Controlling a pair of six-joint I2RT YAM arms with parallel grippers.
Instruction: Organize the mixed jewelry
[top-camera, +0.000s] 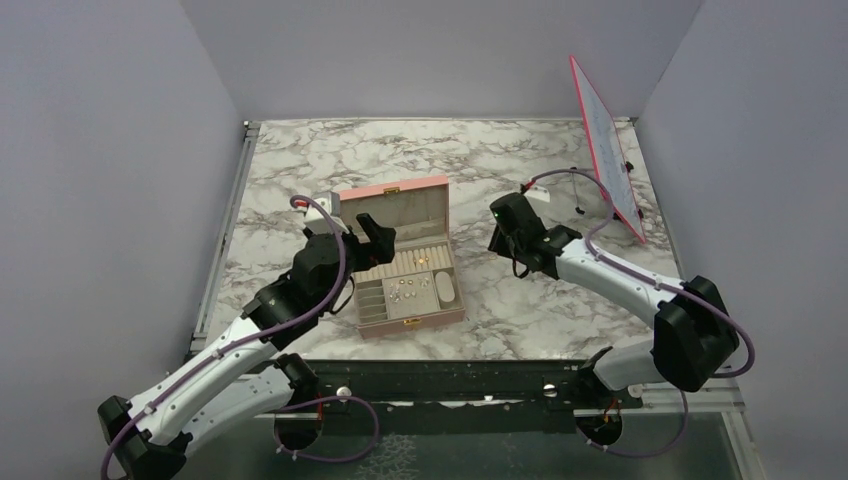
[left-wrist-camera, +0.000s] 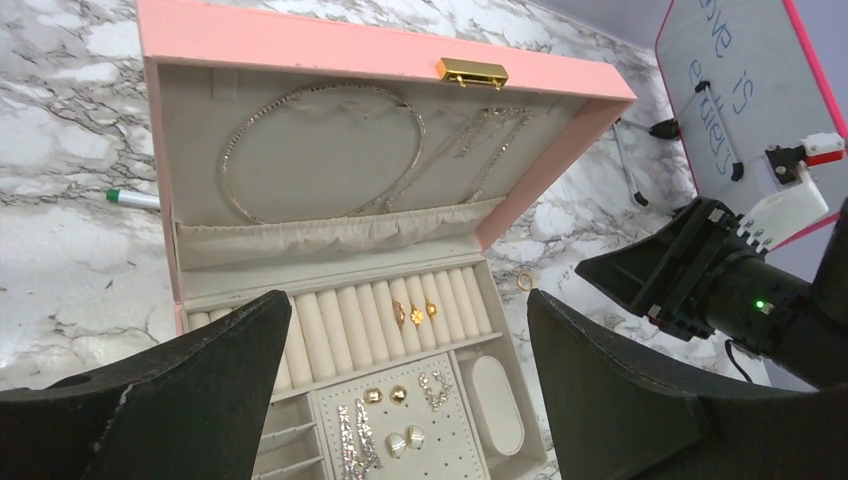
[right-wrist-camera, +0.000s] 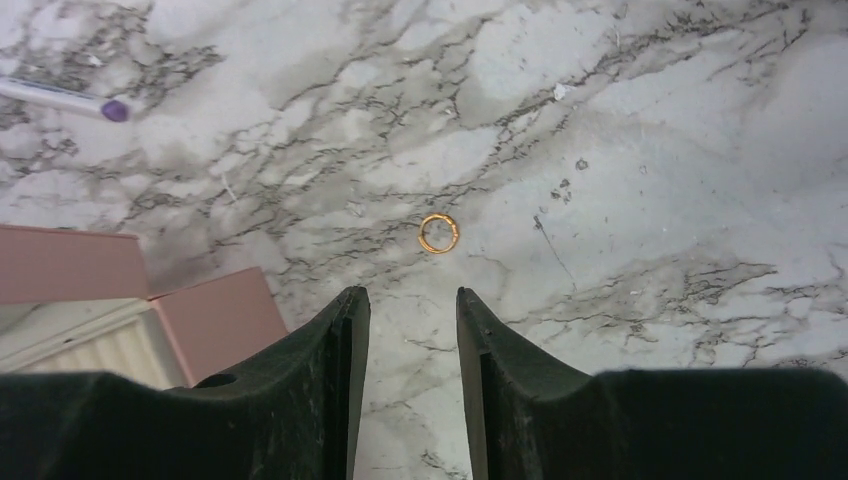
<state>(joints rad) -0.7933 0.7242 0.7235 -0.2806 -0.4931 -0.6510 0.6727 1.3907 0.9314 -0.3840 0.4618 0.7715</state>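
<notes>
A small gold ring (right-wrist-camera: 438, 233) is seen lying flat on the marble table (right-wrist-camera: 650, 150), just ahead of the fingertips of the right gripper (right-wrist-camera: 410, 295). It is nearly in line with the gap between them, set a little toward one finger, and is touched by neither. The right gripper's jaws are held partly apart with a modest gap, and nothing is gripped between them. To the gripper's left a corner of the pink jewellery box (right-wrist-camera: 215, 320) is met. A purple-capped pen (right-wrist-camera: 60, 98) lies farther ahead on that side, well apart from the ring.

The left gripper (left-wrist-camera: 408, 298) is held over the open box with its jaws spread wide and empty. Below and between its fingers the ring rolls (left-wrist-camera: 340, 325) are found, with a few rings (left-wrist-camera: 415, 314) slotted in. Nearer to it, earrings (left-wrist-camera: 400, 395) are set on the pad, and a necklace (left-wrist-camera: 320, 150) is lodged in the lid beyond.

The step in hand is judged to be the pick-up of the loose ring, which is not yet grasped. For the next move the right gripper would need to be eased forward and lowered until the ring sits between the fingertips, then closed gently. Since the ring is thin and lies flat, the tips must be brought right down to the table, or the ring may be pushed away. After that, a carry leftward to the ring rolls would be called for
</notes>
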